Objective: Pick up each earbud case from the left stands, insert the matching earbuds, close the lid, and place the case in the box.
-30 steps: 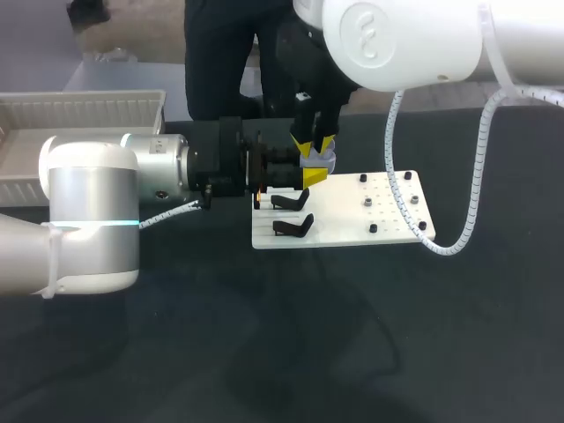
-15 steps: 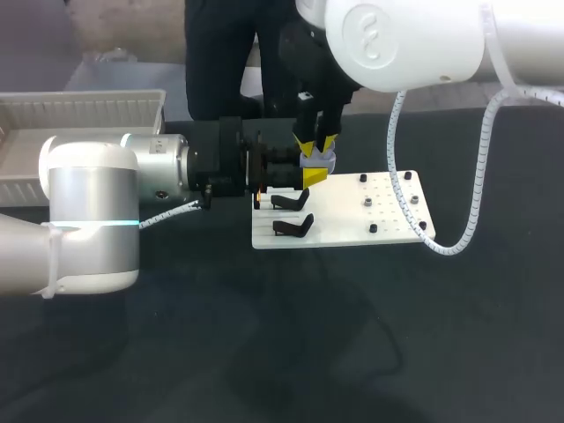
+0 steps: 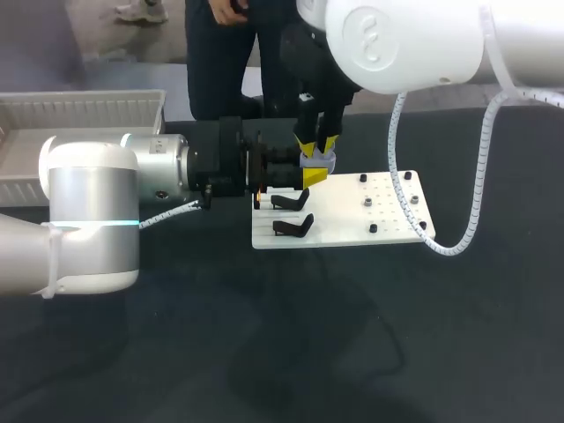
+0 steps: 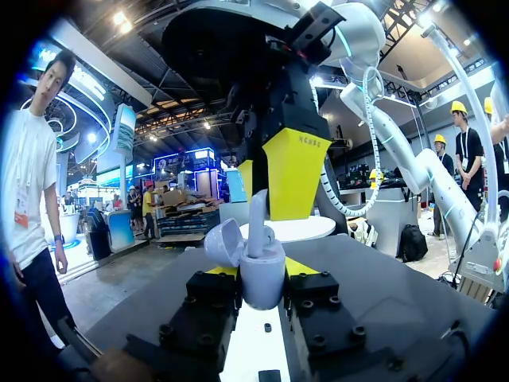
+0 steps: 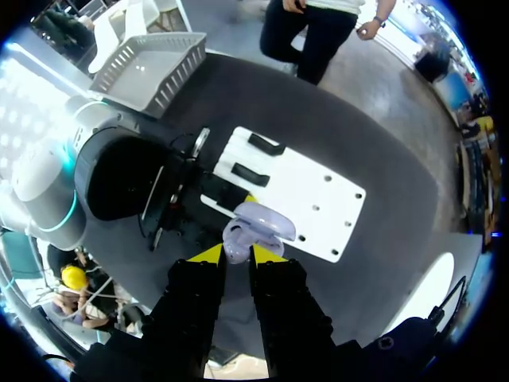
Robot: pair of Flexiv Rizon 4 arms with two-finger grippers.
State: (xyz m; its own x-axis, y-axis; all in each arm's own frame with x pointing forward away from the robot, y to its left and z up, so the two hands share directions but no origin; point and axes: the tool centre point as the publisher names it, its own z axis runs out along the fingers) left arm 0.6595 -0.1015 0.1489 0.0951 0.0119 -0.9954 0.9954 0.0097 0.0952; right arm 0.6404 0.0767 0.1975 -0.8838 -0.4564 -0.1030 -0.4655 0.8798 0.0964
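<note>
— Left claw (image 4: 262, 269): gripping anything?
— Clamped from both sides on the pale lilac plastic earbud case (image 4: 262, 282), lid flipped open, held in the air just over the far edge of the white perforated board (image 3: 352, 211), toward its left end.
— And the right claw (image 5: 237, 255)?
— Narrow, pointing straight down over that same edge, pinching the stem of a pale earbud (image 4: 257, 219) standing upright in the open case.
— Anything on the board itself?
— Two black angled stands (image 3: 289, 201) at its left end, small black pegs (image 3: 373, 228) across the rest.
— Elsewhere on the dark worktop (image 3: 264, 352)?
— A white slatted plastic basket (image 3: 79, 110), well to the left of the board, beyond its far edge.
</note>
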